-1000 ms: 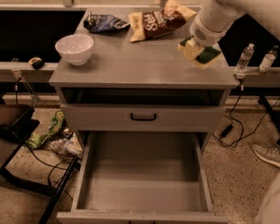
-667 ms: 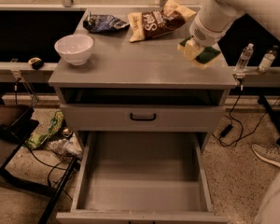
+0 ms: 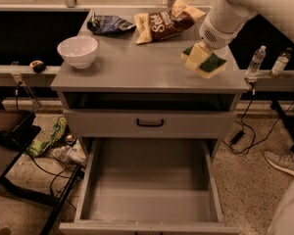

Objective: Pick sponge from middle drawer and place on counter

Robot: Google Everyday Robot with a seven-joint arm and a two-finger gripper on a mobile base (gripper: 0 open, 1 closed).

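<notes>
Pincer [image 3: 199, 58] is letting go of the wavy-edged sponge [image 3: 214, 63], green scrub face over yellow foam, at the right edge of the matte grey bench [image 3: 137, 68]. The boxy middle drawer [image 3: 149, 192] sits open.

Reaching in from the upper right with the white arm [image 3: 257, 4], forearm sloping down and to the left. Rounded, vented wrist [image 3: 216, 31] tipped downward. Hand [image 3: 201, 59] down low at the right side of the surface [image 3: 137, 70], close to its right edge, pointing down-left.
</notes>
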